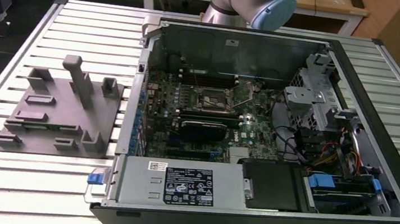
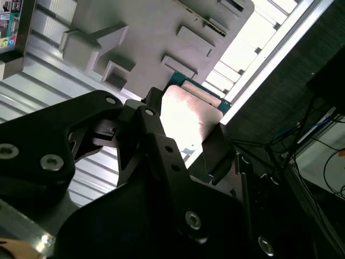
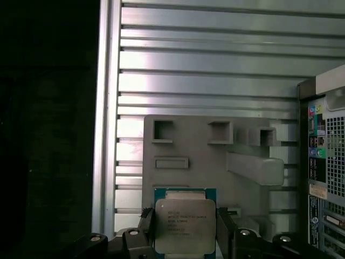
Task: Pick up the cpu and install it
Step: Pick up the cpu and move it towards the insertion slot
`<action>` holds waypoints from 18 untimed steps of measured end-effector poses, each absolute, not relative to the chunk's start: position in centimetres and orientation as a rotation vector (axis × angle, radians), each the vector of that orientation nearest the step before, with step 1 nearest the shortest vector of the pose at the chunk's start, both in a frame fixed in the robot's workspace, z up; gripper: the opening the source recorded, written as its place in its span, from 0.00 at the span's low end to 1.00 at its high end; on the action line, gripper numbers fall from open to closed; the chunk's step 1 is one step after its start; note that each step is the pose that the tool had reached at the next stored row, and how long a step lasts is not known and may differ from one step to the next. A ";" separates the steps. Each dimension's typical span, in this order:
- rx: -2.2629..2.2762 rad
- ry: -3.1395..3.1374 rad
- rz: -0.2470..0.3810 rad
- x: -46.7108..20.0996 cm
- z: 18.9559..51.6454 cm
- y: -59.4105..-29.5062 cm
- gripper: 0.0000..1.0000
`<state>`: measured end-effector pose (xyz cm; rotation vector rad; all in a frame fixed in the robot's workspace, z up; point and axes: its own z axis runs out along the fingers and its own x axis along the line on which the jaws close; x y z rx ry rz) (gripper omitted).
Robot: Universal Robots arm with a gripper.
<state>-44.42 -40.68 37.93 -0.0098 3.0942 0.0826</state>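
My gripper [image 3: 184, 231] clamps the cpu [image 3: 185, 218] by two opposite edges, held flat, probably to spare its contacts. It hangs well above the fixture [image 3: 199, 162], beside the case [image 3: 329, 135] and apart from the socket [image 1: 213, 97].

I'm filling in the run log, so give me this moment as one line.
end effector: shut on cpu | cpu: held over grey fixture on slatted table | install: not yet done
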 end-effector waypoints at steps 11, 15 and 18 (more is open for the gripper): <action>-0.010 3.095 0.082 -43.2 38.0 -40.7 0.54; -0.010 3.094 0.082 -42.3 38.0 -40.7 0.54; -0.010 3.095 0.082 -41.5 38.0 -40.7 0.54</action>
